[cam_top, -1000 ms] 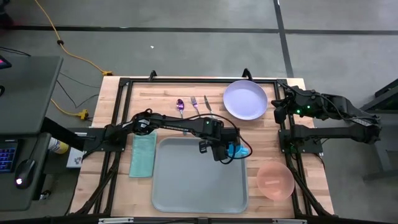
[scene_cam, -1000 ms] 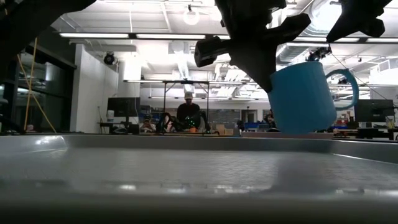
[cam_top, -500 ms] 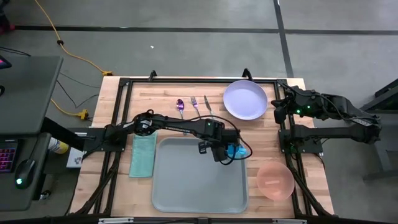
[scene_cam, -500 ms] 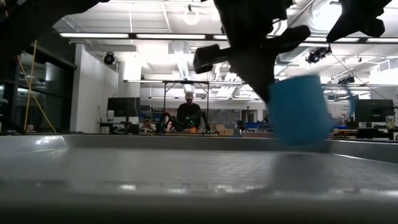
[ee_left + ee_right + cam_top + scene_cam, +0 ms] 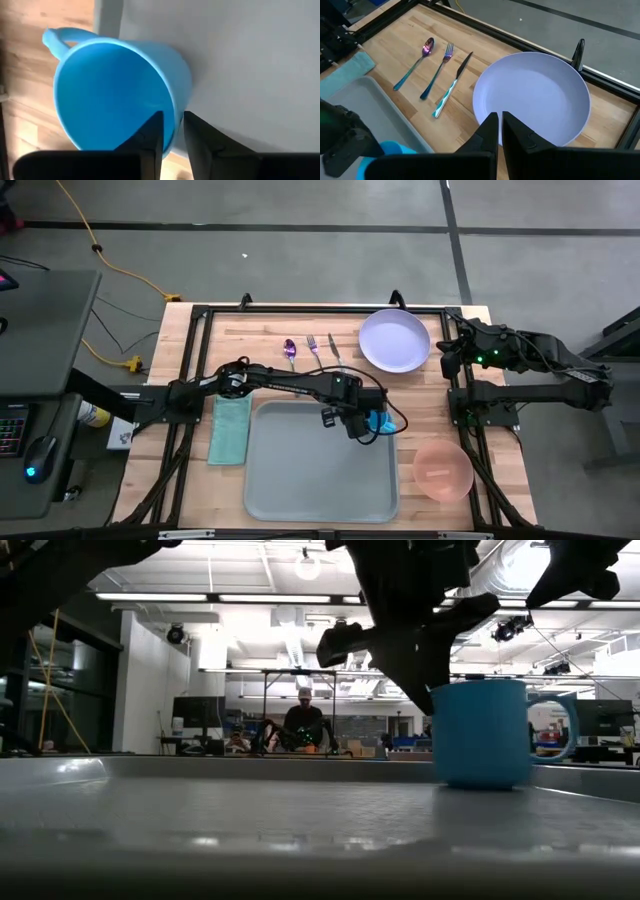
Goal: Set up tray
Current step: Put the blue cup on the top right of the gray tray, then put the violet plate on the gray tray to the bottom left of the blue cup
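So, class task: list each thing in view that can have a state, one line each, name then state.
blue mug: upright in the tray's corner
tray: flat on the table, otherwise bare
left gripper: fingers astride the mug's wall
right gripper: shut, above the lavender plate
pink bowl: upright, beside the tray
teal cloth: folded

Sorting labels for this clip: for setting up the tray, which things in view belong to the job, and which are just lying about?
Part of the job:
- tray
- blue mug, standing at the tray's edge
- left gripper, jaws either side of the mug's rim
- plate, bowl, spoon, fork, knife, cloth, probably

Just lying about:
- yellow cable on the floor
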Motion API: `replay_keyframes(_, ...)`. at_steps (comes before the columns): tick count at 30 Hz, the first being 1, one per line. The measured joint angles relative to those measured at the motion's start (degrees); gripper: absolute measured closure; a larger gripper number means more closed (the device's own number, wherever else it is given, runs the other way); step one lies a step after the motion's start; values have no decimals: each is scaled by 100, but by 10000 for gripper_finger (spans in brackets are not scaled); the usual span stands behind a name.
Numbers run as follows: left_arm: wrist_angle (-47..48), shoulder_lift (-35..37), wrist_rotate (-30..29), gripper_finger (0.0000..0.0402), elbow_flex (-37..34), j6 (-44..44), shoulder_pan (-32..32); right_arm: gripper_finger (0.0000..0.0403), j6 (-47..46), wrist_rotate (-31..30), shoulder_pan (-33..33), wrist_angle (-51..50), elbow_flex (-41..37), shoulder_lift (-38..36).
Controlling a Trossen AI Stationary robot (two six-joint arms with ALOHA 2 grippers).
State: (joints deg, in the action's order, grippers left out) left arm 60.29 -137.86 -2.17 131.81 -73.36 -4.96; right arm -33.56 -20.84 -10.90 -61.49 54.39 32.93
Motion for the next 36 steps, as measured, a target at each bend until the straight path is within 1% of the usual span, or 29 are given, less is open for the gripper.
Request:
replay_keyframes(5,50,0,-57,274,76,13,17,402,4,-5,0,-2,0,0)
replay_keyframes(11,158,0,9,259,237,15,8,402,4,-22,0,0,0,0)
replay_keyframes(21,165,0,11,257,254,13,8,402,8,-22,0,0,0,0)
replay_keyframes(25,130,136,4,257,254,13,8,402,9,-22,0,0,0,0)
replay_keyframes(29,41,394,-152,257,255,22,23,402,21,-24,0,2,0,0)
replay_keyframes(30,146,480,-177,257,254,44,43,402,42,-22,-1,2,0,0)
replay_keyframes(33,90,718,-285,257,254,375,85,402,153,-21,0,15,0,4)
replay_keyframes(36,-28,964,-309,257,254,1051,234,402,404,31,0,120,0,8)
